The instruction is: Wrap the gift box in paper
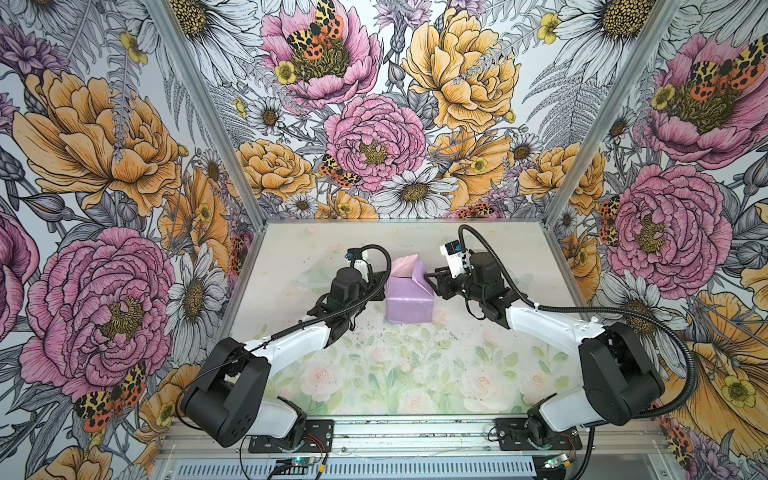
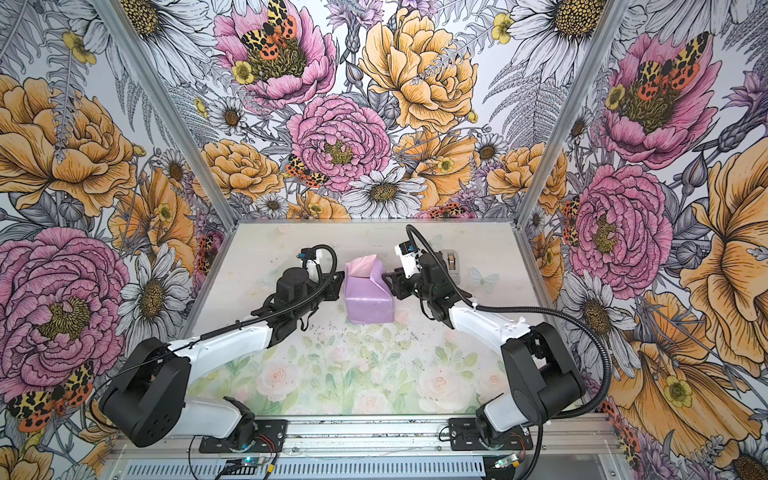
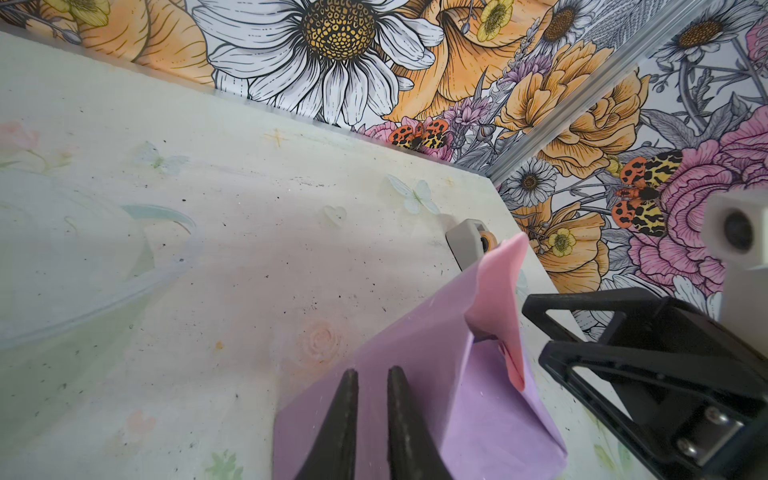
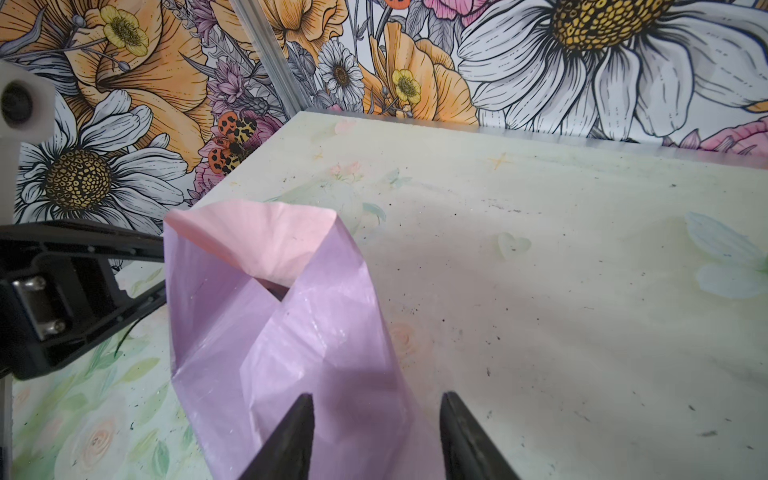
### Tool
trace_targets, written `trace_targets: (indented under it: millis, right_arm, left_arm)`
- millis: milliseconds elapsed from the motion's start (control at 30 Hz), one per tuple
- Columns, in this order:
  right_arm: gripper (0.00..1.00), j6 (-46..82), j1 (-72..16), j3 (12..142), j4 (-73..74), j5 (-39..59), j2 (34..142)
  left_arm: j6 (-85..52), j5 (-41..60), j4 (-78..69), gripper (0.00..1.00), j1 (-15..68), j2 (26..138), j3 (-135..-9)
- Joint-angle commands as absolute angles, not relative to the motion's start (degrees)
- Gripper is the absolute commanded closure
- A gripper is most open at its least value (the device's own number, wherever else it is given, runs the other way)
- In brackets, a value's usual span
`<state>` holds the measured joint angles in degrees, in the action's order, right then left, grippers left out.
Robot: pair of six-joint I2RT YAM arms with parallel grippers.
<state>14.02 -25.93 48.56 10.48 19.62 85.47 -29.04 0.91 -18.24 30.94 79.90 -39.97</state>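
Observation:
The paper (image 1: 409,303) (image 2: 368,301) is folded lilac side out into a box-shaped parcel at mid-table, and the gift box is hidden under it. At the far end a pale pink flap (image 1: 405,266) (image 4: 266,241) stands up loose and unfolded. My left gripper (image 1: 381,286) (image 3: 372,370) rests against the parcel's left side, shut to a slim gap with nothing pinched. My right gripper (image 1: 428,276) (image 4: 376,397) is open at the parcel's far right corner, one finger over the lilac paper and the other over the table.
A grey tape dispenser (image 2: 451,259) (image 3: 467,241) stands at the back right, behind the right arm. Flowered walls close the table (image 1: 415,374) at the back and on both sides. Both arm bases sit along the front rail.

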Motion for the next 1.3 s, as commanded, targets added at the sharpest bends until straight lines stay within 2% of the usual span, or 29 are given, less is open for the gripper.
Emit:
trace_targets:
  millis: [0,367,1267]
  right_arm:
    - [0.49,13.32,-26.61,48.81,11.40,21.10,87.08]
    - [0.49,6.01,-27.69,48.61,-1.80,23.48,87.27]
    - [0.49,8.44,-26.13,50.46,-1.23,25.14,89.41]
  left_arm:
    - [-29.17,0.05,-19.35,0.84,30.70,80.07,-39.20]
    - [-30.97,2.23,-22.54,0.84,29.48,81.20,-38.15]
    - [-30.86,6.86,-24.73,0.84,31.80,85.37,-39.68]
